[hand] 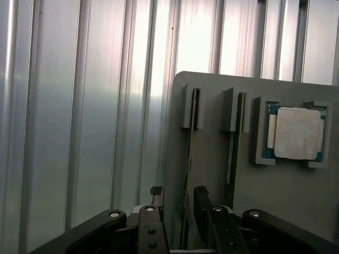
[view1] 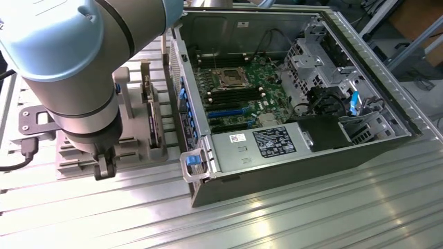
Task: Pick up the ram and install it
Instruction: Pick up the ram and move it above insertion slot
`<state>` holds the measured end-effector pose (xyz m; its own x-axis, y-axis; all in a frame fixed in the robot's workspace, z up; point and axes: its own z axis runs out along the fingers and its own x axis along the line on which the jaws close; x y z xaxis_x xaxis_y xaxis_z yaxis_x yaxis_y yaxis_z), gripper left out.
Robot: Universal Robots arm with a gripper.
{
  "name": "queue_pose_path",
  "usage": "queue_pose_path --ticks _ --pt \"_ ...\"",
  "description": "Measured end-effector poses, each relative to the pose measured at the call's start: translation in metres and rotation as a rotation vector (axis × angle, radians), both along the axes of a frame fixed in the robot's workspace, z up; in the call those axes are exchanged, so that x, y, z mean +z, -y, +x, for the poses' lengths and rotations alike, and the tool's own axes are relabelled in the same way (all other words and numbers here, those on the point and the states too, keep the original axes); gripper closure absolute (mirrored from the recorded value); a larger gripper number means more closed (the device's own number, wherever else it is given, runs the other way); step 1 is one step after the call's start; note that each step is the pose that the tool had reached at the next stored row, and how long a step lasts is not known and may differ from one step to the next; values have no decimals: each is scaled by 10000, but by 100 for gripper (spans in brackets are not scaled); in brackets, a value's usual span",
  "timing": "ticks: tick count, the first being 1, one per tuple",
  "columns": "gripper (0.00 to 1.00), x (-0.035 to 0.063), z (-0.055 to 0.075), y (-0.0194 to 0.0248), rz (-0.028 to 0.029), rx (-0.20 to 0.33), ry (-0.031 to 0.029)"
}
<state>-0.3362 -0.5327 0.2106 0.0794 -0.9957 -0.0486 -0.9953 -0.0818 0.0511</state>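
The ram [hand: 187, 153] stands on edge in a slot of the grey holder [hand: 212, 95], seen edge-on as a thin dark strip. My gripper [hand: 178, 191] is open, with one fingertip on each side of the ram's edge just above it; I cannot tell if they touch it. In the exterior view the gripper [view1: 104, 167] hangs low over the near end of the holder [view1: 76, 158], at the exterior view's left of the open computer case [view1: 291, 155]. The motherboard [view1: 242, 93] lies inside the case with long dark memory slots [view1: 232, 97].
A second thin board [hand: 231, 159] stands edge-on in the neighbouring slot. A square silver CPU chip [hand: 297, 132] lies in a pocket of the holder. Taller cards [view1: 147, 88] stand in the holder beside the case wall. A ribbed metal table [view1: 312, 218] lies underneath.
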Motion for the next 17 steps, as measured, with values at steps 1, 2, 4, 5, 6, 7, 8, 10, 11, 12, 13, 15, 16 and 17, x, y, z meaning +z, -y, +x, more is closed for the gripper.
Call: queue_pose_path --ticks 1,2,4,5,6,7,8,10,11,12,13,15,16,17 --pt "64 -13 0 0 0 0 -1" --pt "64 -17 0 -1 -2 -1 -2" --pt "64 -18 -1 -57 -4 -7 0" --pt "64 -22 -14 -70 -5 -95 0" --pt "64 -24 -30 -71 -5 -172 -1" --pt "64 -24 -49 -72 -5 -194 -1" --pt "64 -24 -68 -75 -5 -211 0" --pt "64 -24 -82 -84 -4 -217 3" --pt "64 -24 -83 -84 -5 -216 3" --pt "64 -24 -83 -84 -5 -217 3" --pt "65 -24 -83 -84 -5 -218 3" --pt "84 -24 -83 -84 -7 -218 2" --pt "88 -24 -83 -84 -4 -219 3" --pt "88 -24 -84 -84 -5 -218 2"
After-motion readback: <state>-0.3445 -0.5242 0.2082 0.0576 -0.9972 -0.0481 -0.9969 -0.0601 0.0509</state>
